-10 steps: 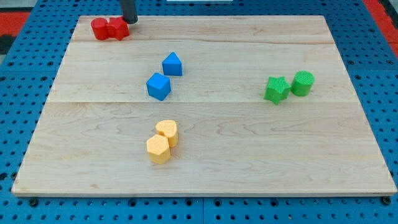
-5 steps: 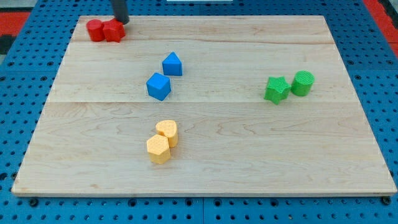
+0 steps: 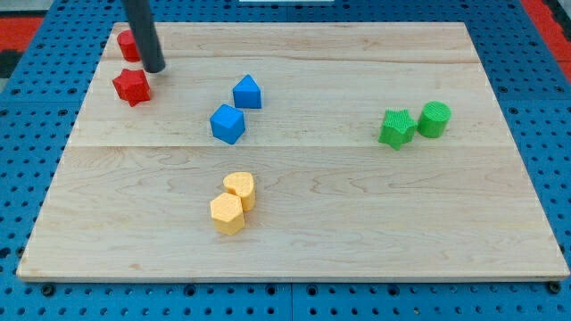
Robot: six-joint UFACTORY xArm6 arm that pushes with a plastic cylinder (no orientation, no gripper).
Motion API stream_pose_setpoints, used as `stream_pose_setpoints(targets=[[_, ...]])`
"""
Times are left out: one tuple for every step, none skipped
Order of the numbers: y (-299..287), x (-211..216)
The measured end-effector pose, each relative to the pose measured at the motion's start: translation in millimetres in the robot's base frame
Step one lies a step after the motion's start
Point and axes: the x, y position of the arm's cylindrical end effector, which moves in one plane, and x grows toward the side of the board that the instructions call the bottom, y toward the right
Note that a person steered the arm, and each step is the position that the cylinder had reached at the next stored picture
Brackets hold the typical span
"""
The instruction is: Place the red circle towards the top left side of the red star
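Camera view notes. Our rod comes down from the view's top; our tip (image 3: 154,69) sits on the counter (image 3: 357,223) between the 2 red blocks. No pincer on this rig, only the rod, so nothing is held or clamped.

Red circle (image 3: 128,45): near the counter's top-left corner, partly hidden behind the rod, so we cannot tell whether the rod touches it. Red star (image 3: 132,86): below it, just left of and below our tip, close to it but contact unclear. The 2 reds stand apart, circle above the star and a shade to the view's left.

Judgement: the layout already roughly fits the goal, circle up and left of the star. Little more than a trim looks needed.

Other blocks, all well apart from the tip: 2 blue blocks, blue upper (image 3: 247,91) and blue lower (image 3: 227,123), mid-counter; 2 yellow, yellow upper (image 3: 239,188) and yellow lower (image 3: 227,214), touching; green star (image 3: 396,127) beside green cylinder (image 3: 434,119) at the view's right.

Risks from here:
- Circle lies close to the counter's top and left edges; any push up or left could send it off.
- Tip is wedged near both reds; withdrawing sideways could drag the star or knock the circle and spoil the placement.
- A push on the star toward the view's right could run it toward the blues.
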Motion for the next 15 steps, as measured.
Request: stream_pose_setpoints(targets=[[-39, 25], [-42, 71], [-18, 84], [-45, 35], [-95, 9], [-96, -37], [-74, -100], [-50, -86], [-32, -36], [-20, 8], [-21, -26], [-7, -7], [17, 44], [25, 59], [42, 45]])
